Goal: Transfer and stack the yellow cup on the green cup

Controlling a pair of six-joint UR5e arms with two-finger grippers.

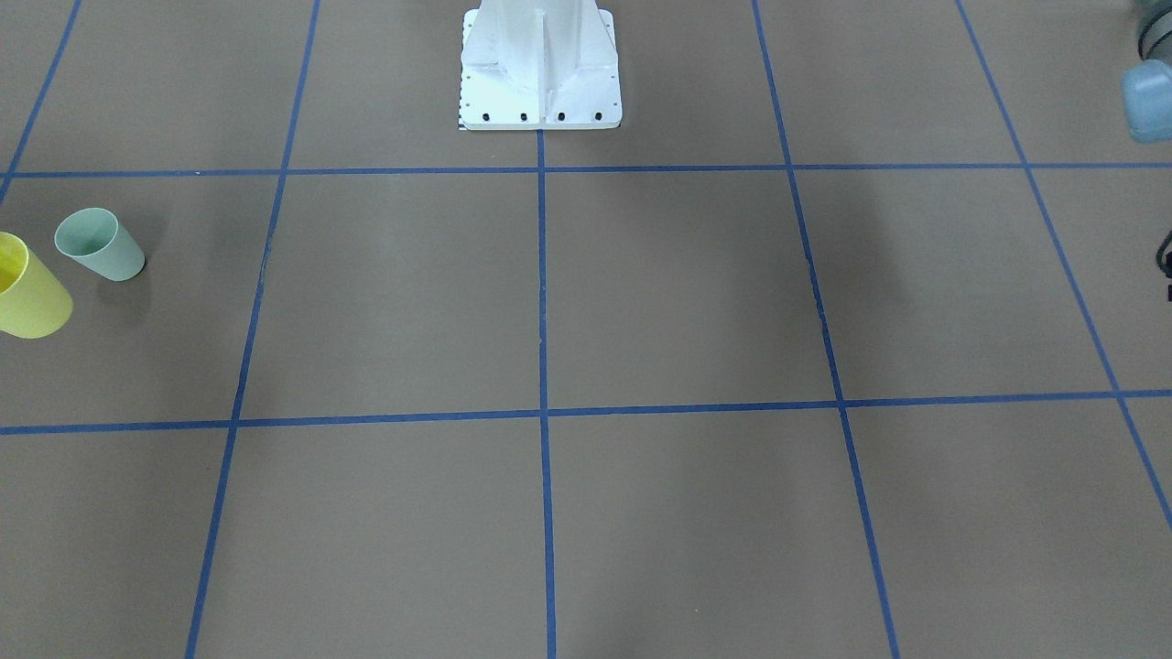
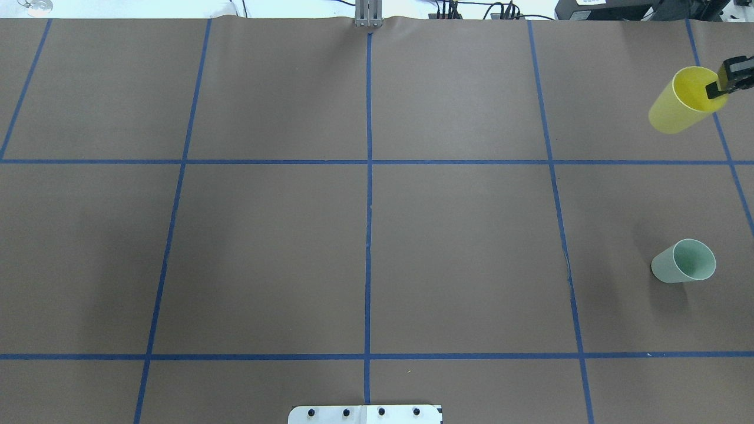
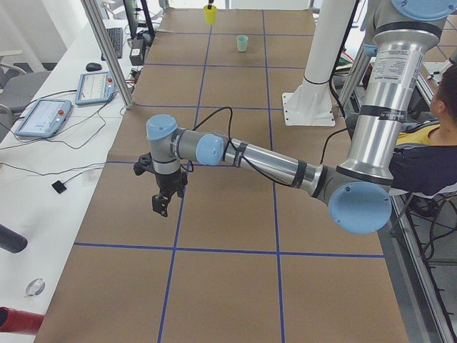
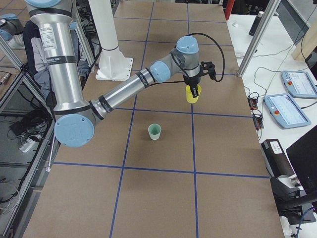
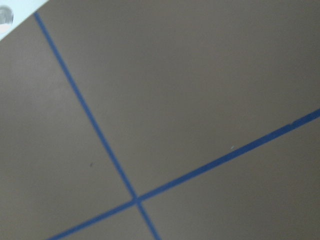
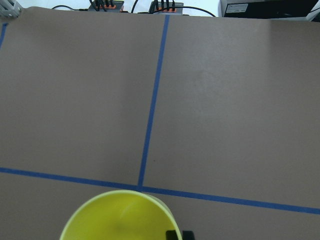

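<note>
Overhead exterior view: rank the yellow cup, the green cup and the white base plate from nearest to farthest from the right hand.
1. yellow cup: far right corner, its rim gripped by the right hand.
2. green cup: right side, closer to the robot, standing alone on the table.
3. white base plate: bottom middle edge of the view, clearly farthest.

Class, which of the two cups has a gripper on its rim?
The yellow cup: the right gripper grips its rim, while the green cup stands alone, untouched.

A yellow cup [image 2: 674,112], a mint-green cup [image 2: 683,263], a blue-gridded brown table [image 2: 265,247].
</note>
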